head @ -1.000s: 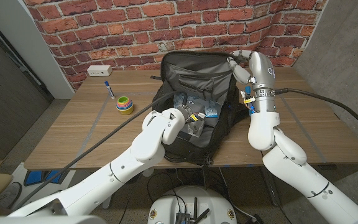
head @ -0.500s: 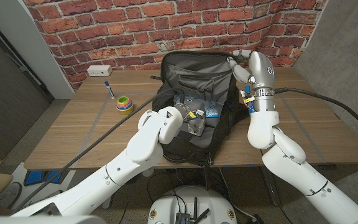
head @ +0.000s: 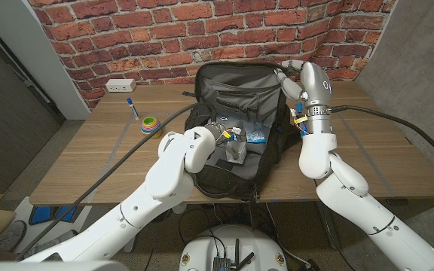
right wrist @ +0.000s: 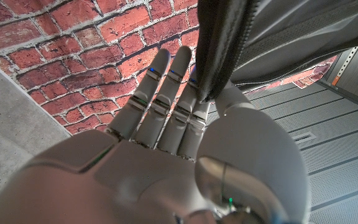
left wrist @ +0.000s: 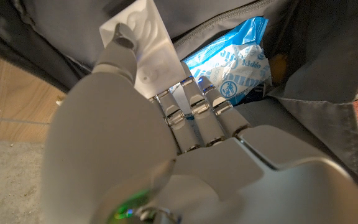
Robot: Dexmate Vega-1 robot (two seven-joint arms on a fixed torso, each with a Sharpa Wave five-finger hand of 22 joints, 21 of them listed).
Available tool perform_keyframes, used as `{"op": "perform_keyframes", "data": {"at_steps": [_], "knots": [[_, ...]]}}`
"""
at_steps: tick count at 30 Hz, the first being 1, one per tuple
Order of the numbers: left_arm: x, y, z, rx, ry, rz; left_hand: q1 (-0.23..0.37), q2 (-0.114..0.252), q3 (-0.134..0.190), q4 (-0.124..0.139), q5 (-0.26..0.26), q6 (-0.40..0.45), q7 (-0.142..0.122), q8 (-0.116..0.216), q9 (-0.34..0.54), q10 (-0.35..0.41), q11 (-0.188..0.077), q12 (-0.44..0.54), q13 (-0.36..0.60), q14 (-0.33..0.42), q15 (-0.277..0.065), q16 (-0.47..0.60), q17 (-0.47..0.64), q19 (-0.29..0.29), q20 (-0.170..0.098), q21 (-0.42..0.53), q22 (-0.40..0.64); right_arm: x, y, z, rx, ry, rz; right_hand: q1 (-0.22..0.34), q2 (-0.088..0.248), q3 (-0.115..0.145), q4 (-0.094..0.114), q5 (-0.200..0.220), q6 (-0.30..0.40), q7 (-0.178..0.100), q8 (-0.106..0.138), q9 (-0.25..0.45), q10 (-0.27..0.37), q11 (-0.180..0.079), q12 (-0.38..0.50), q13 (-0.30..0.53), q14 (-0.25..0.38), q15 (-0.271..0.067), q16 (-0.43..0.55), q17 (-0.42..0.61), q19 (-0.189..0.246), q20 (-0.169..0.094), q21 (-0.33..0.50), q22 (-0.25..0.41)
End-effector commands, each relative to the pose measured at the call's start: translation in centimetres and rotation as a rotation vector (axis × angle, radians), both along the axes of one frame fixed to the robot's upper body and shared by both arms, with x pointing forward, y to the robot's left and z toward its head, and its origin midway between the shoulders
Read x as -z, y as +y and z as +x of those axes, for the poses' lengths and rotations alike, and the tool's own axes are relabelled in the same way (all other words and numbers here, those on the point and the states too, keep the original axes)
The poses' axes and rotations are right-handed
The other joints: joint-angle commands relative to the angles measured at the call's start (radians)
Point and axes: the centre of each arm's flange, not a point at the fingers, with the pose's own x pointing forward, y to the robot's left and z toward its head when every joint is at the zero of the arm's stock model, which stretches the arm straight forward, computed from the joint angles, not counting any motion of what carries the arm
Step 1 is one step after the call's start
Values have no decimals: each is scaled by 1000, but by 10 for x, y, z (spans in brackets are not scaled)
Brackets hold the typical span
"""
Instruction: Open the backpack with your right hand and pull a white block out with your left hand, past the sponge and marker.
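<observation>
The black backpack [head: 236, 90] lies open in the middle of the table, its flap raised at the back. My right hand [head: 292, 79] pinches the flap's zipper edge [right wrist: 213, 53] between thumb and fingers and holds it up. My left hand [head: 221, 135] reaches into the bag's opening and grips a white block [left wrist: 143, 53] between thumb and curled fingers. That white block [head: 236, 151] sits just above the bag's contents. A blue and white packet [left wrist: 235, 65] lies right behind my left hand's fingers, also visible as the packet [head: 256, 134] deeper in the bag.
A blue marker [head: 132, 108] and a stack of coloured rings [head: 151, 126] lie on the table's left part. A white power strip [head: 119, 86] sits by the brick wall. The backpack's sides close in around my left hand.
My left hand has risen slightly in the opening with the white block. My right hand still holds the flap in place.
</observation>
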Motion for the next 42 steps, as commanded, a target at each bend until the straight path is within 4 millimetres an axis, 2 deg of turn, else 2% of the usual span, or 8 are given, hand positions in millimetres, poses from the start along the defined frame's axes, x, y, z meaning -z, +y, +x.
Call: {"op": "perform_keyframes", "data": {"at_steps": [1, 24, 42], "knots": [[-9, 19, -20, -2, 15, -92, 42, 69, -1, 2, 4, 15, -1, -4, 6, 9, 0, -6, 4, 30, -145, -7, 3, 0, -158, -5, 1, -2, 0, 1, 5, -6, 0, -2, 10, 10, 1, 5, 11, 1, 2, 1, 10, -3, -3, 3, 8, -64, -2, 3, -7, -129, 9, 2], [-6, 46, -46, -58, -9, -176, 38, 81, -3, 3, 5, 23, 5, -11, 7, 12, 0, -7, 5, 34, -145, -10, 3, -2, -157, -4, 1, -3, 5, 3, 9, 4, -10, -3, 10, 11, 1, 5, 11, 0, -2, 1, 9, -1, -8, 6, 7, -63, -6, 7, -11, -129, 18, 2], [-6, 81, -73, -154, -75, -283, 33, 89, -2, 4, 5, 29, 12, -15, 8, 16, 1, -7, 5, 35, -144, -12, 2, -2, -156, -3, 1, -2, 9, 2, 5, 3, -12, -4, 9, 11, 1, 5, 11, -1, -4, 2, 10, 0, -12, 6, 6, -63, -10, 10, -15, -128, 25, 1]]}}
